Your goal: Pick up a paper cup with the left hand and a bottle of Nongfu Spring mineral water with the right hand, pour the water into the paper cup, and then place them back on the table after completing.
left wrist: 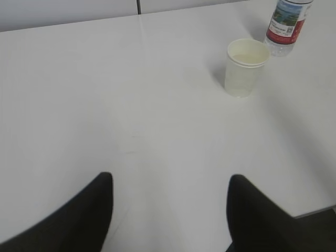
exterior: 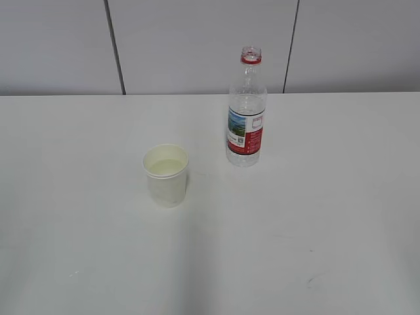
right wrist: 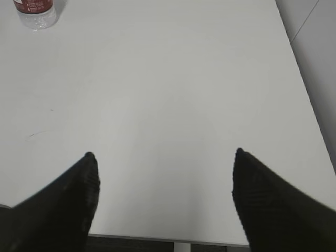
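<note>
Spreading wide and bare, the table (exterior: 79, 249) leaves ample room around the bottle (exterior: 246, 111), which stands upright and uncapped near the far edge, apparently set down for an easy side approach. The paper cup (exterior: 166, 174) stands apart, nearer and to its left, already holding water (exterior: 165, 167). The left hand (left wrist: 170, 210) and right hand (right wrist: 164, 197) hang near the table's near edge, jaws spread and empty, well away from both.

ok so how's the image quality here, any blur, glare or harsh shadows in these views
Exterior view: soft even light, no harsh shadows; the paper cup and bottle are sharp. Left wrist view: the left tool is dark and blurred at the frame's bottom, while the cup is fairly sharp. Right wrist view: the right tool is likewise blurred, the table evenly lit without glare.
</note>
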Tool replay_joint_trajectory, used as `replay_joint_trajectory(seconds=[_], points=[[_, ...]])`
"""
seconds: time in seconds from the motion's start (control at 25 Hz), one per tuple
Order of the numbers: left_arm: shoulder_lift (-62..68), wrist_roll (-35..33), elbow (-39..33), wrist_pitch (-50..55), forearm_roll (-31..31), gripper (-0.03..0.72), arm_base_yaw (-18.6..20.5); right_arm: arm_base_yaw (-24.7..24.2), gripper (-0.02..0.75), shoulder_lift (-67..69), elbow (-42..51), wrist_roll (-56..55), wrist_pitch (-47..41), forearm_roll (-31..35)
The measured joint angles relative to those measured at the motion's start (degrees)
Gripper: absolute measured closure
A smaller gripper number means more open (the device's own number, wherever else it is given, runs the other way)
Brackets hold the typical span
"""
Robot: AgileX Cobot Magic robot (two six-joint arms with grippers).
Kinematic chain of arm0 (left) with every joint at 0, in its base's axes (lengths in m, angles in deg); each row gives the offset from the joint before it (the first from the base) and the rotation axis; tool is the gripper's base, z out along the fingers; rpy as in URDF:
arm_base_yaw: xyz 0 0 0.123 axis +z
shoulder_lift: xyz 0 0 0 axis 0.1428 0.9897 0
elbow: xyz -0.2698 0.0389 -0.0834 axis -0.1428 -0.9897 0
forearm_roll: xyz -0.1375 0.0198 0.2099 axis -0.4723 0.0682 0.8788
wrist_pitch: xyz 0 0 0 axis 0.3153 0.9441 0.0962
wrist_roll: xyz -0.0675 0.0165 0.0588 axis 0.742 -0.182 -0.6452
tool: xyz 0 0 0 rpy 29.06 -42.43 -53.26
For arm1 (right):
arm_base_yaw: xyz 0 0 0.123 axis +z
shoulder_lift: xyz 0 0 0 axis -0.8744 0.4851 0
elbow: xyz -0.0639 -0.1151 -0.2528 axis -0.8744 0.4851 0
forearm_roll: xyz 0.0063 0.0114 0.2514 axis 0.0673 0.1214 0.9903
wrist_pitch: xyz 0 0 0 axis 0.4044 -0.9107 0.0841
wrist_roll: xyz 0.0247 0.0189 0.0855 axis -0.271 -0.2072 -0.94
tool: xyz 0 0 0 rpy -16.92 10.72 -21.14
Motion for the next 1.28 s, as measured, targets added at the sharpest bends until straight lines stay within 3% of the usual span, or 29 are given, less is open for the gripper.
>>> replay_joint_trajectory(seconds=[1.28], points=[[0.0,0.0,0.0,0.0,0.0,0.272,0.0,0.0,0.152,0.0,0.0,0.0,0.02,0.0]])
